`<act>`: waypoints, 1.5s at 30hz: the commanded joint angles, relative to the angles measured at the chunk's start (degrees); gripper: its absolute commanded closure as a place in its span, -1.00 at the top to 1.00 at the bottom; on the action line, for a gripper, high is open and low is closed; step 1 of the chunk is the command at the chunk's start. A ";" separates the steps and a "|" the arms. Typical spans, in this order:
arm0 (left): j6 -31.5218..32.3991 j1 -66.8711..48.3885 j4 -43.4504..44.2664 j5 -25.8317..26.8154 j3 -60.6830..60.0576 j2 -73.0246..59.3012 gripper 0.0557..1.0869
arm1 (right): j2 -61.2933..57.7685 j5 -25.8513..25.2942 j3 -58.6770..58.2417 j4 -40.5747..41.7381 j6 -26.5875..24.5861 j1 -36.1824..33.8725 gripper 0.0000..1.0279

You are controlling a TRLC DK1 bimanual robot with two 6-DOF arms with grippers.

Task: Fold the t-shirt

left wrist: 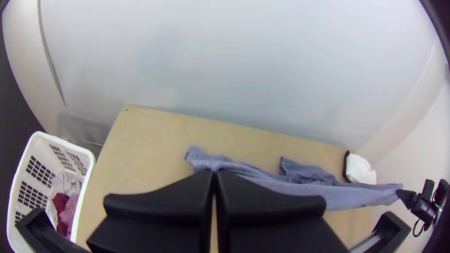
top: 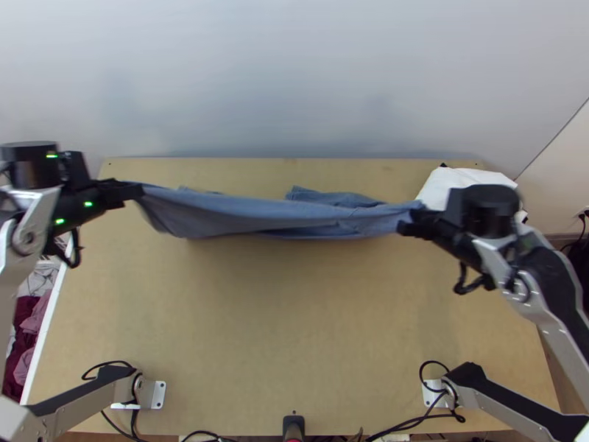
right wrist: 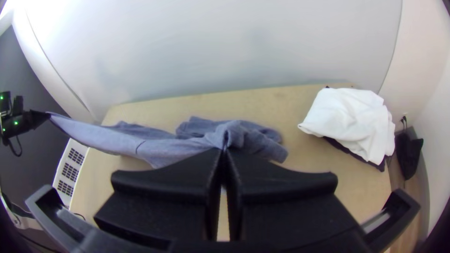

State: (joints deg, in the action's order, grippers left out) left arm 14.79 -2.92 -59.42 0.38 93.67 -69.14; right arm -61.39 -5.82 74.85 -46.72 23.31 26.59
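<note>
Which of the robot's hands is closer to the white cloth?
The right one. Seen from above, the right gripper is just to the left of the white cloth, slightly nearer the robot; the left gripper is over at the table's left side.

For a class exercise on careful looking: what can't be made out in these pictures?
T-shirt collar: top view, lost among folds.
Fabric pinched in the left end effector: left wrist view, behind its fingers.
Fabric pinched in the right end effector: right wrist view, likewise.
Most of the dark item: right wrist view, under white cloth.
Basket bottom: left wrist view, under clothes.
</note>
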 commanded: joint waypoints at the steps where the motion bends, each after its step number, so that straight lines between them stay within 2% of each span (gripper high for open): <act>1: -0.02 0.11 -4.13 -0.03 9.25 2.96 -0.93 | 2.06 -0.77 11.99 -7.77 0.68 -0.22 -0.95; 8: 0.16 2.13 -4.57 -0.12 18.22 0.06 -0.93 | 1.27 -4.72 21.13 -10.23 1.21 -0.75 -0.94; 16: 1.21 4.41 -4.65 -0.12 33.77 -6.71 -0.93 | -1.98 -12.28 27.72 -3.99 -0.55 -0.49 -0.95; 23: 1.21 4.59 1.41 -1.00 35.27 -3.89 -0.93 | -1.90 -18.35 31.94 -0.48 -3.45 -0.31 -0.95; 27: 1.21 4.41 5.63 -1.96 35.27 -1.43 -0.93 | -0.14 -20.37 31.23 0.93 -5.73 -0.13 -0.95; 32: 1.21 4.06 7.47 -2.23 36.15 1.38 -0.93 | 4.17 -22.56 26.75 6.99 -9.78 -0.13 -0.95; 41: 1.03 3.97 8.09 -2.14 36.06 8.15 -0.93 | 12.17 -25.02 22.53 22.81 -21.46 -0.13 -0.95; 45: 1.03 3.97 5.54 0.06 34.92 11.40 -0.93 | 14.98 -25.11 22.53 20.70 -23.84 -0.13 -0.95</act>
State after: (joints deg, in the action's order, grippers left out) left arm 15.86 1.08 -52.07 -1.26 129.56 -62.57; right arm -51.20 -29.85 98.50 -28.29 4.49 26.46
